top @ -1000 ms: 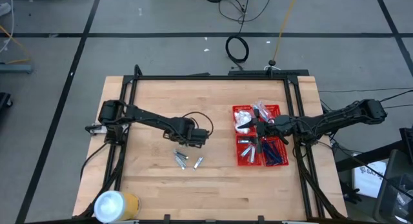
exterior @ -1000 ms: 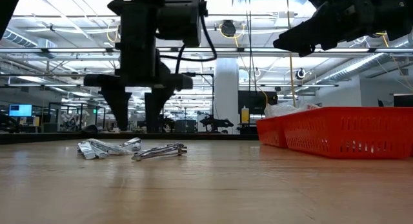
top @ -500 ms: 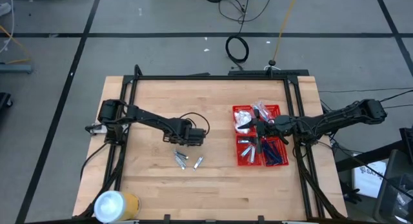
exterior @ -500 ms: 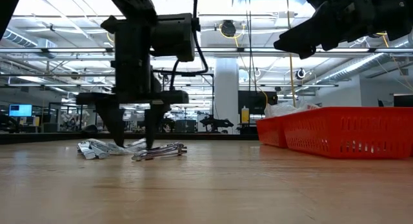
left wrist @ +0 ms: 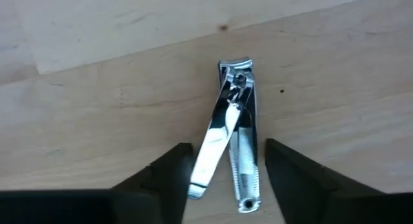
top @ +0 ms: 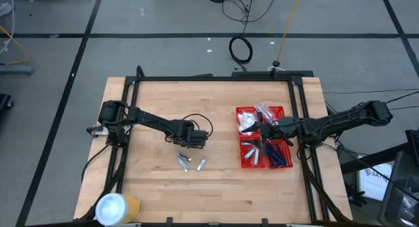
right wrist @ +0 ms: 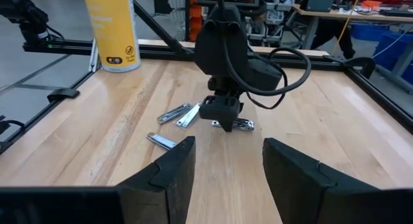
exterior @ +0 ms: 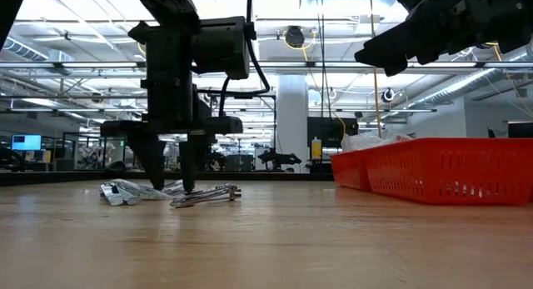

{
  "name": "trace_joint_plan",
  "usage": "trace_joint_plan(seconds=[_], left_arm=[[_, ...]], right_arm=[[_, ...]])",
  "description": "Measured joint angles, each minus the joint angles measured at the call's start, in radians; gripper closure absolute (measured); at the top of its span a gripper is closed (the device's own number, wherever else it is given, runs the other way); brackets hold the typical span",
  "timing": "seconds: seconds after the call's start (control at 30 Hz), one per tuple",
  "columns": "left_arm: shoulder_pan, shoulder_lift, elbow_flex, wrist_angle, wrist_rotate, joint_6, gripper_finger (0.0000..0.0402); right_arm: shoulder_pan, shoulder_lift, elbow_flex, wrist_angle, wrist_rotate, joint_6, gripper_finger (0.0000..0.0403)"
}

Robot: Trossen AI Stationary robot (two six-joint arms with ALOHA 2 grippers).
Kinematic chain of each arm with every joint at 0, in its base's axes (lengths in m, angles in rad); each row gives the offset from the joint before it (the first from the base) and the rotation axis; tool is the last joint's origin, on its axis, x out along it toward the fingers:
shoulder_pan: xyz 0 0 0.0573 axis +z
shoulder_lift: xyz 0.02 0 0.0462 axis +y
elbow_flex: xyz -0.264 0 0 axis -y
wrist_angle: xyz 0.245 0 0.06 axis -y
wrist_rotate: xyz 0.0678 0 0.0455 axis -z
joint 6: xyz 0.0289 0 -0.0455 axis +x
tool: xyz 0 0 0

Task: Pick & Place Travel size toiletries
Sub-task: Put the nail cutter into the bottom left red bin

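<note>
A nail clipper [left wrist: 235, 137] lies flat on the wooden surface [top: 157, 178], near the middle of it, directly under the left tool [left wrist: 226, 179]. Its long axis runs in line with the tool's reach, the cutting head at the far end and the lever swung out slightly from the body, so the two arms form a narrow V. The left tool's fingers [left wrist: 171, 175] stand one on each side of the clipper, parted and not yet pressing it; whether the tips touch the wood is hard to judge from the low view. Compared with a second ago, the left tool [exterior: 171, 168] has come down from above the surface to the level of the clipper, and its fingers have drawn somewhat closer together. Three more clippers [top: 186, 161] lie just beside it, loosely angled to one another. The right tool [right wrist: 222, 166] hangs with its fingers apart and holding nothing over the red basket [top: 262, 163], unmoved. A white-and-yellow tub [top: 116, 207] stands at the surface's near left corner.
</note>
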State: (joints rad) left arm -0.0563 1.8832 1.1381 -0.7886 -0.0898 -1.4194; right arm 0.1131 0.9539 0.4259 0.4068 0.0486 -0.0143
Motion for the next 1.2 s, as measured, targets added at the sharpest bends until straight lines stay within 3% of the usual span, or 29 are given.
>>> trace_joint_plan(seconds=[0.3, 0.53, 0.67, 1.0, 1.2], left_arm=[[0.001, 0.001, 0.0, 0.002, 0.001, 0.039, 0.0356], [0.001, 0.002, 0.0, 0.015, -0.019, 0.101, 0.036], [-0.002, 0.002, -0.002, 0.064, -0.064, 0.258, 0.0352], [-0.083, -0.093, -0.005, 0.181, -0.344, 0.448, 0.0359], [-0.181, -0.176, -0.004, 0.391, -0.551, 0.824, 0.0359]], right_arm=[[0.0, 0.0, 0.0, 0.0, 0.0, 0.0, 0.0234], [0.0, 0.0, -0.034, 0.039, 0.005, -0.005, 0.0234], [0.0, 0.0, -0.05, 0.09, 0.006, -0.009, 0.0234], [-0.001, 0.0, -0.052, 0.107, 0.012, -0.009, 0.0234], [-0.002, 0.0, -0.052, 0.131, 0.11, -0.016, 0.0234]])
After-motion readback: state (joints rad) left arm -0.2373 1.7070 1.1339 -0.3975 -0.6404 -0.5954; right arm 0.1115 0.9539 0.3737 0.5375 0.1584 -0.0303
